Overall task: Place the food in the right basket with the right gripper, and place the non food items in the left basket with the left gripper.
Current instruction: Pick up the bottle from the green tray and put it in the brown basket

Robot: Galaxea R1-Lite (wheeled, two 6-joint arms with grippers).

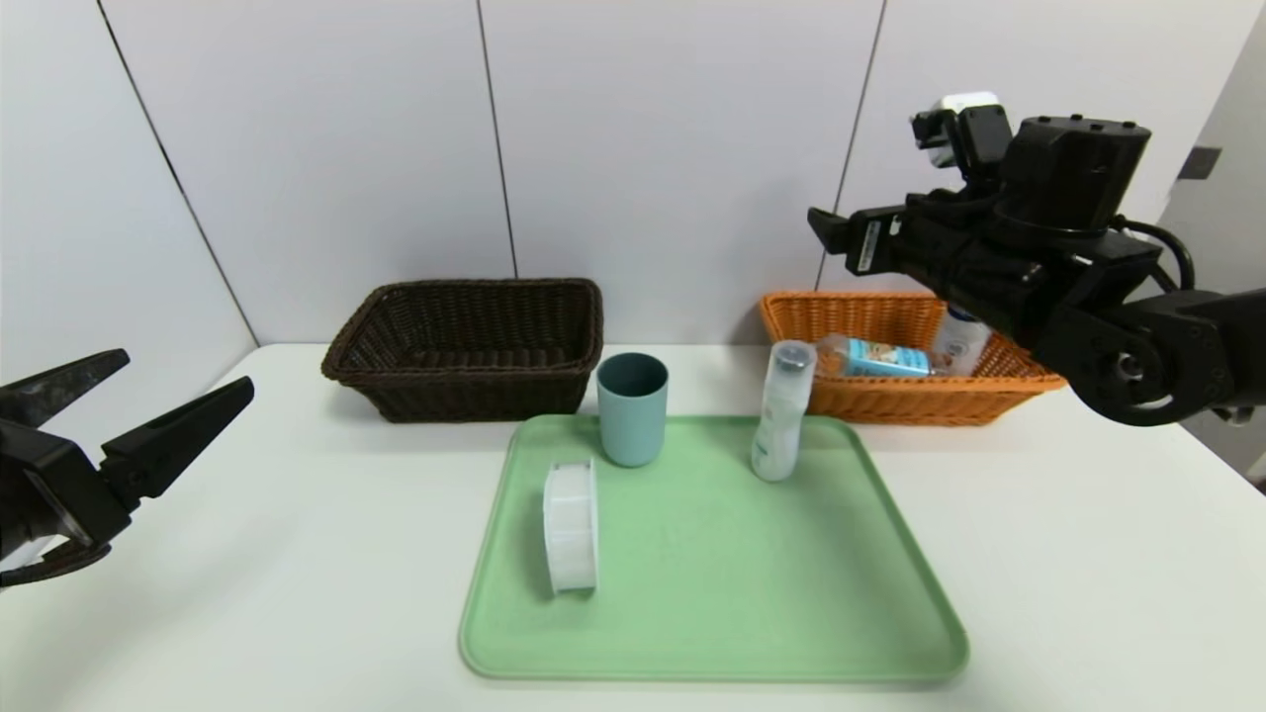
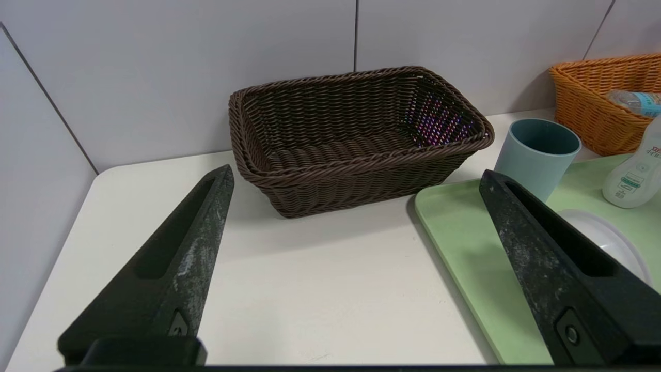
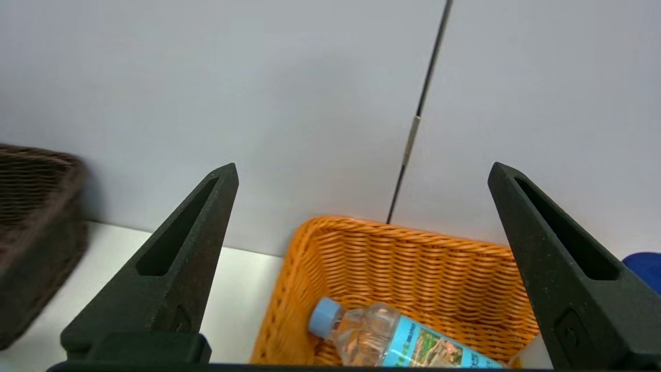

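Sorting half done: two bottles lie in our orange basket | right tool wide open, empty above it | left tool wide open, empty, waiting beside the tray for the cup

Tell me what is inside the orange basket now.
The orange wicker basket holds a clear water bottle with a light-blue cap, lying on its side, and a white bottle beside it. The right arm covers most of the white bottle and the basket's right end.

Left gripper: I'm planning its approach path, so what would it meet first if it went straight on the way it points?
Probably the dark brown basket: it sits between the open left gripper fingers in the wrist view, bare table before it. Depth is unclear.
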